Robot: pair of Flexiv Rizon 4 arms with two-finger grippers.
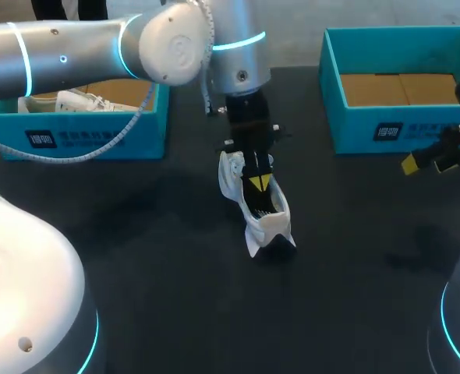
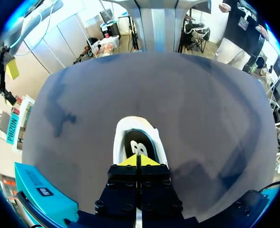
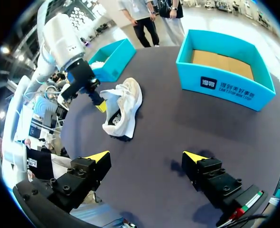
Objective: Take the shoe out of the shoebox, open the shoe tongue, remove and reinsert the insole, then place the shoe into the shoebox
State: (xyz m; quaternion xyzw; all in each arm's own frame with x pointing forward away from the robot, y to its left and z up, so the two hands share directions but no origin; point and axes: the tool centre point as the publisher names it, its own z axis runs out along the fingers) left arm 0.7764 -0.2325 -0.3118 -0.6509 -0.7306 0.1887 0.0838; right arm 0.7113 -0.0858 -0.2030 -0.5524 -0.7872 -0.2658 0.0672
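One shoe point(image 1: 265, 218) on counter point(image 1: 136, 234) | left hand point(image 2: 138, 160), tips pressed together, above its opening | right hand point(image 3: 147, 156) wide, empty, well apart | risk: pulling the insole point(image 2: 140, 142) may drag the unheld shoe along

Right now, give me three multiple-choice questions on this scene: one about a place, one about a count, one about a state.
1. Where is the shoe with the left hand at its opening?
A. inside a box
B. on the table, between the boxes
C. lifted by the right hand

2. How many teal boxes stand on the table?
A. one
B. two
C. three

3. How is the right hand?
A. open and empty
B. shut on a shoe
C. shut on an insole

Answers:
1. B, the shoe rests on the dark tabletop.
2. B, there is the left shoebox and the right shoebox.
3. A, its fingers stand wide apart with only table between them.
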